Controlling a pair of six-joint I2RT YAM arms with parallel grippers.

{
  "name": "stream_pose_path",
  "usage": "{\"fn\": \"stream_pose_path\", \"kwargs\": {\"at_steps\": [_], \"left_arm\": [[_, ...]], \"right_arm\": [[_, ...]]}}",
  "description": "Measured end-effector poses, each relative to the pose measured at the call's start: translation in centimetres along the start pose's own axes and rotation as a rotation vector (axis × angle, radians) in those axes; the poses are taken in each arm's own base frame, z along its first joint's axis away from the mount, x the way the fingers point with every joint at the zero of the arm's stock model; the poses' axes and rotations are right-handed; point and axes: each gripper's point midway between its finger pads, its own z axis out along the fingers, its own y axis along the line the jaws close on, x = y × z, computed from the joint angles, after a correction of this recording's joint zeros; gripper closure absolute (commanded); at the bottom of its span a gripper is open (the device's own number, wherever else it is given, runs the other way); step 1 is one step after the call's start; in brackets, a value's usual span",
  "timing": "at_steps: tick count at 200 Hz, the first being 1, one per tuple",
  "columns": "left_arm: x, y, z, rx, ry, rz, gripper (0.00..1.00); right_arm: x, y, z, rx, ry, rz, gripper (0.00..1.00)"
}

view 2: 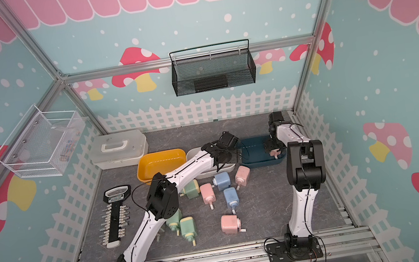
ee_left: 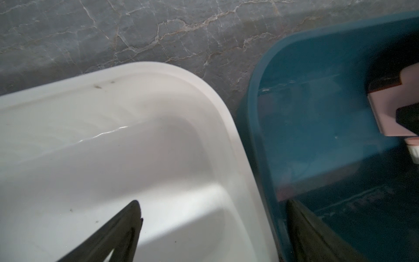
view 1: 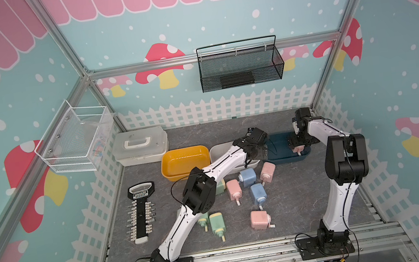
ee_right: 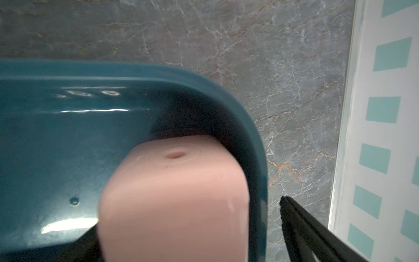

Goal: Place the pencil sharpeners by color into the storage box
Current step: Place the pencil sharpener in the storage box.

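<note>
Pink sharpener sits between the spread right jaws.

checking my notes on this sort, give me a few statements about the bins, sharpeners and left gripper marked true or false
1. A pink sharpener sits inside the dark teal bin. True.
2. The yellow bin holds a green sharpener. False: what shows of its inside is bare.
3. The left gripper is shut on a sharpener. False: it is open with nothing between its fingers, above the white bin.
4. Two blue sharpeners lie on the table. True.
</note>
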Motion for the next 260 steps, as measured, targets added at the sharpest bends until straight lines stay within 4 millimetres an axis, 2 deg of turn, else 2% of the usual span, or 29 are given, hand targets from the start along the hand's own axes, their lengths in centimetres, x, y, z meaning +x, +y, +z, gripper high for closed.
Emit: {"fn": "stream_pose_path", "kwargs": {"at_steps": [105,185,212,241,260], "left_arm": [[0.1,-0.1,0.1,0.004,0.001,-0.012,0.01],[0.1,-0.1,0.1,0.005,0.002,-0.017,0.01],[0.1,-0.2,-0.1,0.009,0.003,-0.013,0.01],[-0.4,-0.6,-1.2,0.023,-0.005,0.002,0.01],[-1.1,-1.1,-2.7,0.047,-0.021,0.011,0.01]], "right_arm": [[0.0,-0.2,0.2,0.034,0.012,-0.005,0.01],[-0.5,1.2,-0.1,-0.042,-0.011,0.000,0.01],[-1.2,1.3,-1.7,-0.050,-0.058,0.005,0.01],[-2.0,1.3,-5.5,-0.076,-0.158,0.044,0.01],[-2.7,1.3,-8.0,-0.106,-0.234,0.086,0.01]]}}
